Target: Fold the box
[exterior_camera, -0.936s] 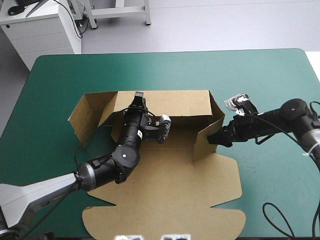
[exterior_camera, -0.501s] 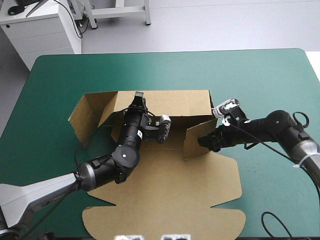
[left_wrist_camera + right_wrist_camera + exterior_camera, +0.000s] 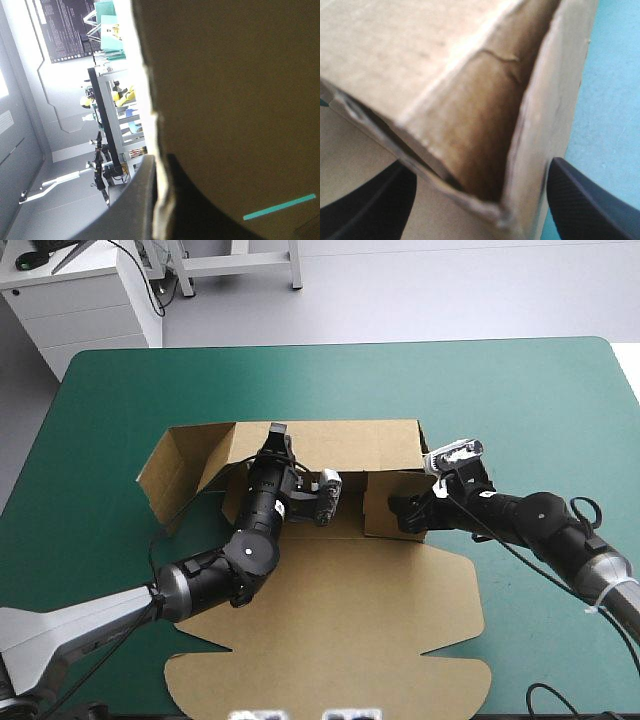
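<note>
Folding right flap [image 3: 378, 502] inward judged current step. Box [image 3: 330, 630] laid mid-desk [image 3: 520, 390], long axis left-right. Rear wall [image 3: 340, 445] clamped by left pincer [image 3: 277, 432]. Flap straddled by right pincer [image 3: 405, 512], spread wide, nothing gripped; right arm nearer.

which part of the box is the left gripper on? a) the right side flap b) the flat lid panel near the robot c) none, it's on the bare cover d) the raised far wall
d: the left gripper sits at the top edge of the raised far wall of the box, and its wrist view shows the board's edge pinched between its fingers.
</note>
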`<state>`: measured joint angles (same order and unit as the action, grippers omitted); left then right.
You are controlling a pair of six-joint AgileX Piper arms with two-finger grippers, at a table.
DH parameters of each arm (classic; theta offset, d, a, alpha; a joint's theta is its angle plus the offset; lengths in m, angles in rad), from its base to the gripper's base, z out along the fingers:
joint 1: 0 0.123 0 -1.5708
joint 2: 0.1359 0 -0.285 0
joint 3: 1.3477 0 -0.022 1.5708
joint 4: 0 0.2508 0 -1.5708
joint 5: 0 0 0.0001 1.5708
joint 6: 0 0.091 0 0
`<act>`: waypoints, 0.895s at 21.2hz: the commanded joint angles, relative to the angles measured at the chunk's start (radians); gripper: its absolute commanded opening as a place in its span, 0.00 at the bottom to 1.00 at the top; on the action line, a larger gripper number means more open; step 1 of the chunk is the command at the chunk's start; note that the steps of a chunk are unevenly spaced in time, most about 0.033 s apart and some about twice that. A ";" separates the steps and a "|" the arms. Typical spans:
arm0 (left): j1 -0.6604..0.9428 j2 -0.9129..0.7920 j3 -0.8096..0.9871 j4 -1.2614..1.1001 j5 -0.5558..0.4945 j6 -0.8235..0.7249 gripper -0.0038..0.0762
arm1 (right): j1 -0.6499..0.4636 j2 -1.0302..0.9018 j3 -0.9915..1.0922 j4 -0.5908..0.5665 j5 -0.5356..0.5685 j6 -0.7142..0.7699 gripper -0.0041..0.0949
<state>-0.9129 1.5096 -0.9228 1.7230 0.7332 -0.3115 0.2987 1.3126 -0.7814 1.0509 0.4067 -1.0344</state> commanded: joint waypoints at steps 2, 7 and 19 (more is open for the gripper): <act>-0.007 -0.028 -0.024 0.062 0.022 -0.010 0.04 | 0.019 -0.003 -0.022 0.095 -0.089 -0.010 0.72; -0.007 -0.028 -0.024 0.062 0.022 -0.010 0.04 | 0.019 0.087 -0.022 0.160 -0.089 -0.010 0.43; -0.007 -0.028 -0.024 0.075 0.025 -0.010 0.12 | 0.019 0.089 -0.022 0.245 -0.029 -0.110 0.03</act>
<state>-0.9167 1.5096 -0.9247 1.7394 0.7304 -0.3115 0.3170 1.4279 -0.7785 1.2172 0.2689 -1.1685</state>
